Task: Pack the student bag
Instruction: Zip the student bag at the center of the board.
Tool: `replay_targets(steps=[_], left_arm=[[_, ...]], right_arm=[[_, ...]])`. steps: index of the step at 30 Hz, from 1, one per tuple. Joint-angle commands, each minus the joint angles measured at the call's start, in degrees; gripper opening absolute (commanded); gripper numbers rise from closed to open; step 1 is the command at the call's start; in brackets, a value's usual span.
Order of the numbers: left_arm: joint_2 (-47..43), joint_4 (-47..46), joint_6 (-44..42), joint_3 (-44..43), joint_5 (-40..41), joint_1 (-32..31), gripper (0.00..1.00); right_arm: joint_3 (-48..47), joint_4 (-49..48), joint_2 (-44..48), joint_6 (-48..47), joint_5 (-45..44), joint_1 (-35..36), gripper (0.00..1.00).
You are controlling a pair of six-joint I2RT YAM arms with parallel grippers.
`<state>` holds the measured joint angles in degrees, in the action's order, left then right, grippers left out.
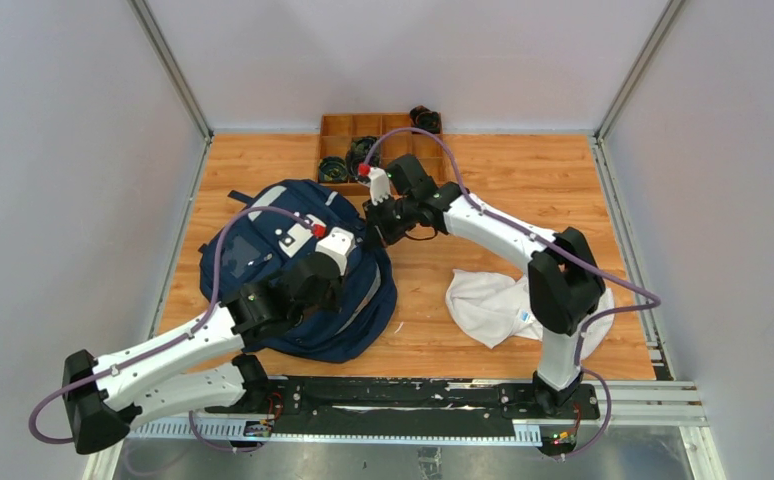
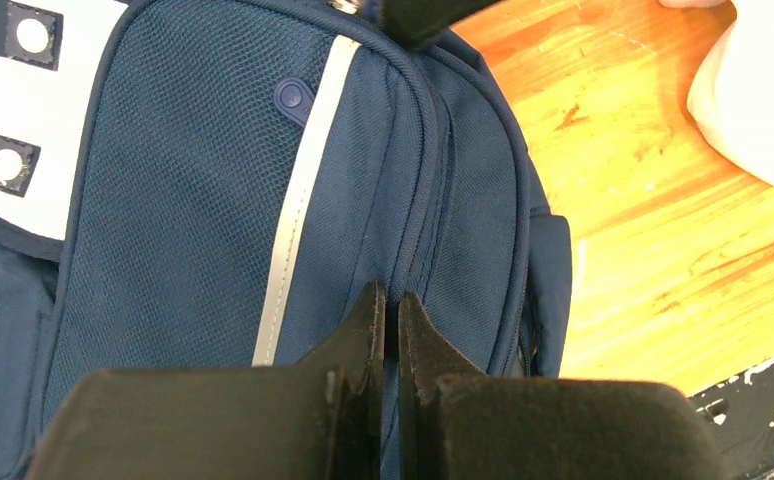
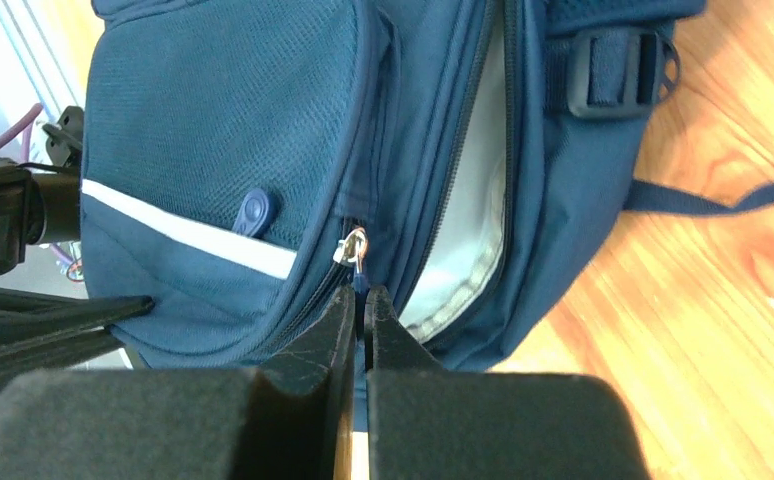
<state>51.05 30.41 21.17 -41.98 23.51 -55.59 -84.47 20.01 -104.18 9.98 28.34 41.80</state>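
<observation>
Wooden bench (image 1: 523, 190), walled on three sides.

Student bag (image 1: 253, 250) lies flat on the bench's left half, front pocket up, between the two arms and under both end effectors. Its main opening gapes, and pale grey lining (image 3: 473, 220) shows in the right wrist view.

White cloth (image 1: 488, 300) lies bunched on the right half of the bench, well apart from the bag and beside the right arm's base.

Compartment tray (image 1: 353, 137) stands at the far edge, with dark coiled items (image 1: 335, 168) in some cells.

Left end effector (image 2: 390, 300) is down on the bag's near-right side. Its fingers are together, with the tips against the raised zip seam beside the mesh pocket. Cannot tell whether any fabric is pinched between them.

Right end effector (image 3: 360, 295) is at the bag's far-right edge, fingers closed tight. They are clamped on the zip pull (image 3: 351, 245) of the front pocket; its blue tab runs down between the tips.
</observation>
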Motion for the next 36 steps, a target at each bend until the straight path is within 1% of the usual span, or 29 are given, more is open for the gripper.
replay_targets(steps=[1, 7, 9, 12, 13, 14, 15, 17, 19, 21, 23, 25, 29, 33, 36], left_arm=[[-3.4, 2.6, -0.1, 1.6, -7.0, -0.4, 0.00], [-6.7, 2.5, -0.5, 1.4, -8.9, -0.4, 0.00], [-7.2, 2.7, -0.3, 1.5, -9.3, -0.4, 0.00], [-6.8, 2.7, 0.1, 1.3, -9.0, -0.4, 0.00], [-6.5, 2.7, 0.4, 1.1, -8.2, -0.4, 0.00], [-6.1, 2.8, 0.8, 0.7, -7.1, -0.4, 0.00], [-5.5, 2.9, 1.5, 0.2, -5.6, -0.4, 0.00], [-4.1, 3.3, 3.7, -1.2, -0.9, -0.3, 0.00], [-2.4, 2.8, 5.5, -2.9, 2.1, -0.2, 0.00], [-0.6, 2.4, 6.6, -4.8, 3.8, 0.1, 0.00], [0.3, 1.4, 6.7, -6.2, 4.1, 0.3, 0.00], [0.2, -0.6, 6.4, -6.1, 3.7, 0.5, 0.00], [0.0, -1.2, 6.3, -6.3, 3.5, 1.2, 0.00], [-0.9, -0.2, 7.5, -6.5, 4.4, 1.3, 0.00], [-2.5, -0.3, 8.3, -5.8, 5.1, 1.4, 0.00]], right_arm=[[-7.3, 2.7, -7.0, -4.7, -0.7, -3.0, 0.00], [-16.0, 3.6, -17.0, -5.5, 3.0, -4.2, 0.00], [-17.7, 4.1, -18.3, -6.0, 4.2, -4.3, 0.00], [-17.6, 4.1, -18.0, -6.1, 4.4, -4.3, 0.00], [-17.0, 4.2, -17.3, -5.9, 4.1, -4.4, 0.08], [-15.9, 4.2, -16.2, -5.7, 3.5, -4.4, 0.21], [-14.6, 4.2, -14.6, -5.5, 2.9, -4.6, 0.31], [-10.4, 3.3, -10.5, -4.7, 1.0, -5.3, 0.45], [-4.6, 1.7, -5.8, -3.6, -0.7, -6.7, 0.52], [1.8, -1.1, -1.7, -1.8, -0.4, -8.7, 0.59], [6.4, -2.6, 0.4, 0.2, -0.9, -10.0, 0.62], [8.6, -3.1, 0.2, 1.6, -1.3, -10.3, 0.63], [8.0, -5.1, -3.2, 4.0, 4.1, -9.9, 0.64], [6.1, -8.8, -6.1, 5.5, 12.7, -7.8, 0.65], [4.8, -10.8, -8.5, 6.3, 14.0, -4.8, 0.66]])
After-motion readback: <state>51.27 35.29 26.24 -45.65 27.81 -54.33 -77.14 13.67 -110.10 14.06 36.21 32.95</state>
